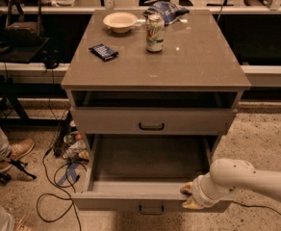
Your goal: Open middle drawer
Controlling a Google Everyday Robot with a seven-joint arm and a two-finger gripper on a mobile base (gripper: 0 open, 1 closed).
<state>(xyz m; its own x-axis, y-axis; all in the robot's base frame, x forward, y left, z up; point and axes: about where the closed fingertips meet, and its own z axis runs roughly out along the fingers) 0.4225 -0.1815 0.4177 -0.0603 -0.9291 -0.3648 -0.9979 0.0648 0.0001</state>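
Observation:
The middle drawer [145, 196] is a wide grey-beige drawer with a small black loop handle [151, 209]. It stands pulled far out of the cabinet, and its inside looks empty. My gripper [190, 197] is at the right end of the drawer's front rim, touching or very close to its top edge. My white arm [246, 177] comes in from the right. The drawer above [151, 121] has its own black handle and sits slightly out, with a dark gap over it. No drawer shows below the open one.
On the cabinet top [198, 66] stand a bowl [120, 21], a can [155, 32], a blue snack bag [167, 8] and a dark bar [103, 52]. Cables and clutter [68, 153] lie on the floor to the left. A person's legs and shoe [6, 148] are at the far left.

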